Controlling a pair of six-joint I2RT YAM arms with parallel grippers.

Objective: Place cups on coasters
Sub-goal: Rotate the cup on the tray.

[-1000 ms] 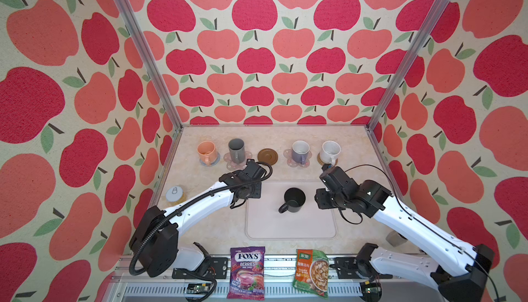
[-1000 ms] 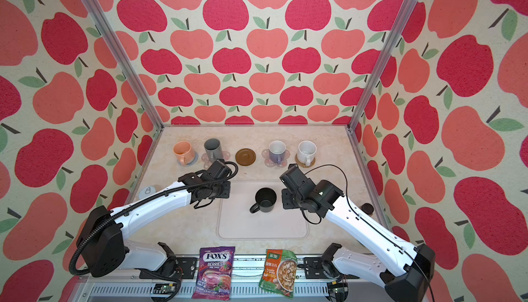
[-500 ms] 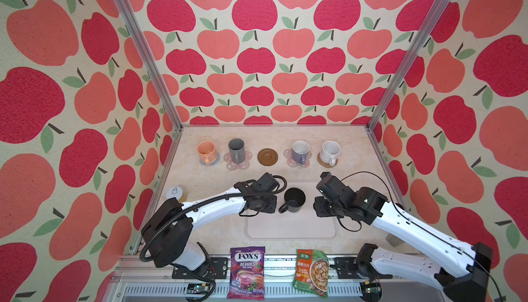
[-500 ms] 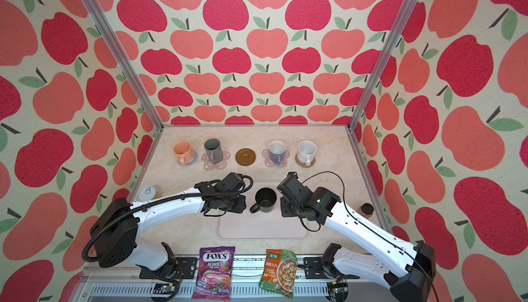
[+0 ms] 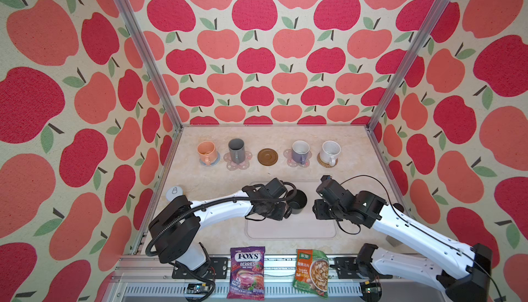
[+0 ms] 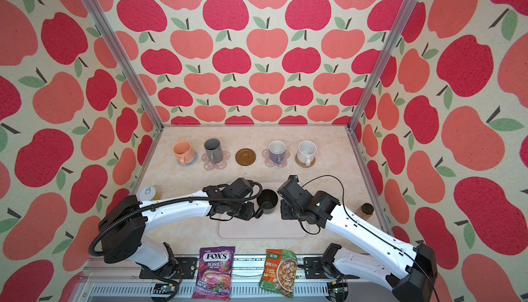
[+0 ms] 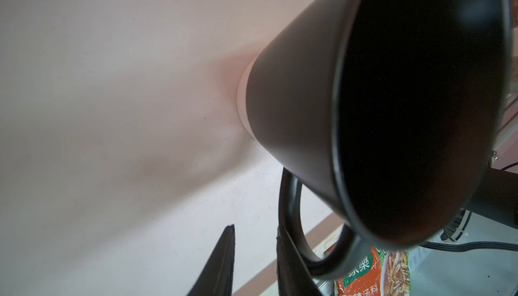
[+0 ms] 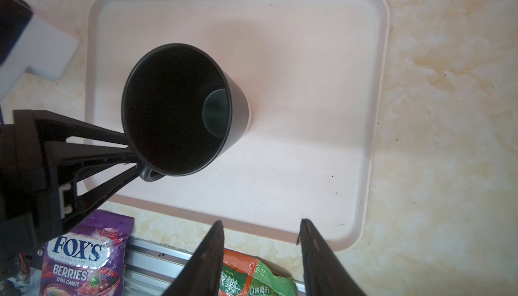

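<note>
Just matte, tapered black mug [image 8: 179, 109]

Apple-papered enclosure
Walls [image 5: 257, 57] printed with red and coral apples are framed by aluminium posts [image 5: 143, 49] at 11 and 1 o'clock; a marbled beige tabletop [image 5: 217, 183] is enclosed.

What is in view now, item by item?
tray: 1, pale pink, centre
coasters: 5, back row; blue-grey coaster, pink coaster, brown coaster (bare), second pink coaster, rattan coaster
mugs: 5; peach mug, grey mug, lavender mug, white mug on coasters, black mug on tray
candy bag: 1, purple, front edge
soup packet: 1, green, front edge
can: 1, pale lid, left
jar: 1, dark lid, right
left end effector: black, slightly open at black mug's handle
right end effector: black, open, over tray
</note>
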